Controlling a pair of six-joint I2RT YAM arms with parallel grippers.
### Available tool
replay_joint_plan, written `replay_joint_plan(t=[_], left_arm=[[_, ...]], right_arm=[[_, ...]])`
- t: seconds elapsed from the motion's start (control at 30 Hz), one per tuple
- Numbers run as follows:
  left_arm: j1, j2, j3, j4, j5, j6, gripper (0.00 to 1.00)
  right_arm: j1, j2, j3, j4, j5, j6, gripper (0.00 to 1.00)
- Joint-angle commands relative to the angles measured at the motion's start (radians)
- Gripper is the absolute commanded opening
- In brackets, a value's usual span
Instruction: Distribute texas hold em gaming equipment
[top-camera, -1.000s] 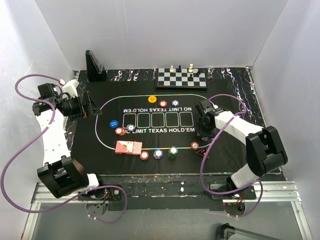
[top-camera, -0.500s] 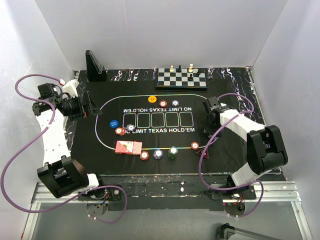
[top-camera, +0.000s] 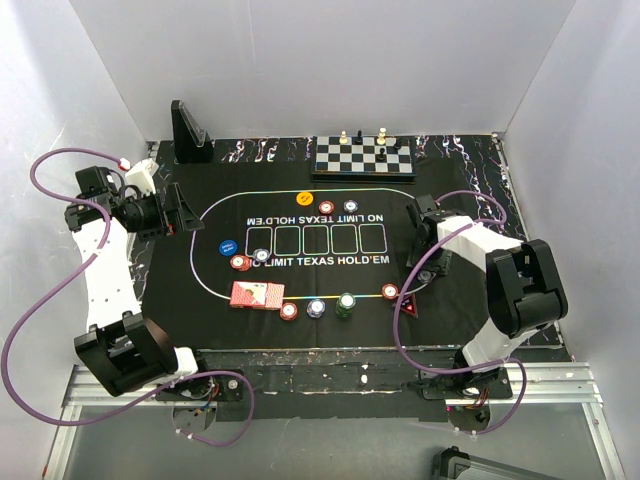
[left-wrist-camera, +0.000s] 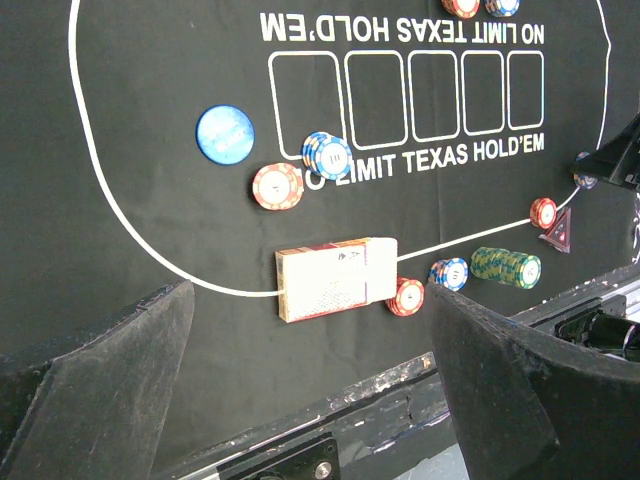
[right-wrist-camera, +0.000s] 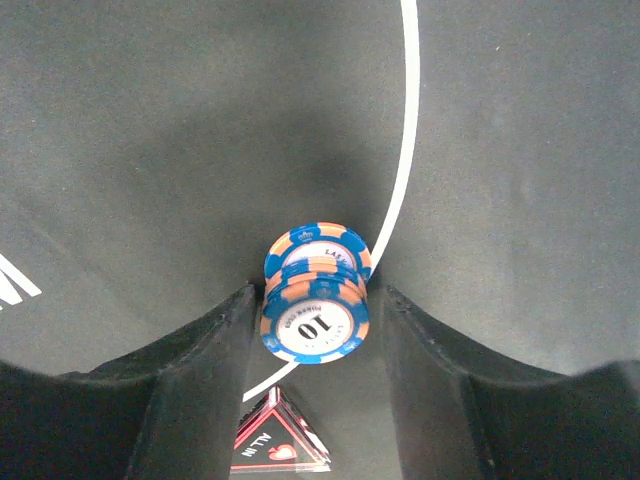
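Observation:
In the right wrist view a short stack of blue-and-orange poker chips (right-wrist-camera: 314, 300) stands on the mat's white line. My right gripper (right-wrist-camera: 320, 298) straddles it, open: each finger (right-wrist-camera: 440, 370) stands off with a small gap. A dark red triangular marker (right-wrist-camera: 281, 446) lies just below the stack. From above, my right gripper (top-camera: 419, 276) is at the oval's right end. The deck of red-backed cards (top-camera: 257, 295) lies at the near line, with chips (top-camera: 316, 307) beside it. My left gripper (left-wrist-camera: 310, 400) is open and empty, and sits at the mat's left edge (top-camera: 180, 212).
More chips lie on the black mat (top-camera: 300, 270): a green stack (top-camera: 346, 302), red ones (top-camera: 240, 263), a blue disc (top-camera: 229, 246) and some near the far line (top-camera: 326, 208). A chessboard (top-camera: 362, 157) and a black stand (top-camera: 188, 135) are at the back.
My right gripper has moved right, down over the oval's right end, and its jaws have widened. The left arm has stayed still.

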Motion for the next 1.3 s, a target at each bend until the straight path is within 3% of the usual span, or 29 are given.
replay_joint_plan(t=[0.0, 0.17, 0.37, 0.63, 0.97, 1.27], left_arm=[[0.005, -0.032, 0.011, -0.001, 0.0, 0.015, 1.0], [0.003, -0.036, 0.0, 0.0, 0.004, 0.017, 1.0], [0.003, -0.032, 0.003, 0.004, 0.004, 0.011, 1.0], [0.003, -0.025, 0.002, 0.01, 0.003, -0.011, 1.0], [0.005, -0.03, -0.009, 0.017, 0.004, -0.02, 1.0], [0.005, -0.03, 0.003, 0.016, 0.001, -0.015, 1.0]], right_arm=[[-0.005, 0.008, 0.024, 0.004, 0.014, 0.035, 0.63], [-0.005, -0.004, 0.021, -0.014, -0.003, 0.045, 0.68], [0.044, -0.145, 0.027, -0.042, -0.02, 0.035, 0.75], [0.38, -0.276, 0.115, -0.067, -0.124, 0.024, 0.85], [0.622, -0.169, 0.141, -0.025, -0.179, 0.05, 0.88], [0.684, -0.029, 0.202, -0.03, -0.166, 0.053, 0.87]])
